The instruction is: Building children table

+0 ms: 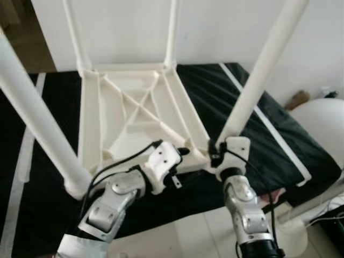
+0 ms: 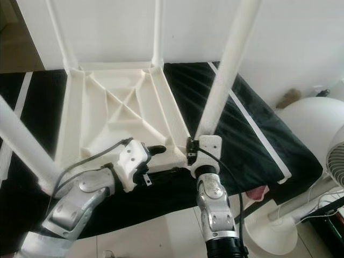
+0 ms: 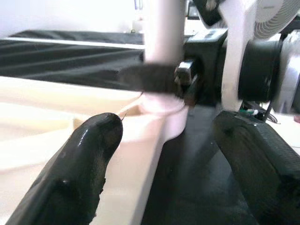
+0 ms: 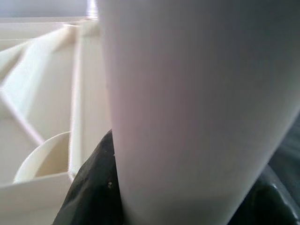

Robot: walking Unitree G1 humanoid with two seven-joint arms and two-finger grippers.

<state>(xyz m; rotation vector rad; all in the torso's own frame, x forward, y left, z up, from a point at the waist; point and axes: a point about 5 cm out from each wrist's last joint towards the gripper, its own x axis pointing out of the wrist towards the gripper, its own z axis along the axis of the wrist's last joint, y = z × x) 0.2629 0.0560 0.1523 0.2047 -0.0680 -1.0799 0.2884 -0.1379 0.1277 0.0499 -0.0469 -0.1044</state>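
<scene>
The white children's table [image 1: 134, 107] is laid upside down on a black bed [image 1: 279, 140]. Its near right leg [image 1: 258, 75] is pinched at the base by the right tool [image 1: 217, 153]. The left tool [image 3: 164, 154] is held spread astride the frame's near edge.

Beside the upturned white table [image 1: 137, 115], the robot's two arms show brushed silver jointed housings with round pivot caps and white wrist blocks. Black cables loop along each forearm. The left gripper [image 3: 164, 154] ends in long, glossy black fingers [image 3: 79, 168] with rounded tips, one finely textured.
</scene>
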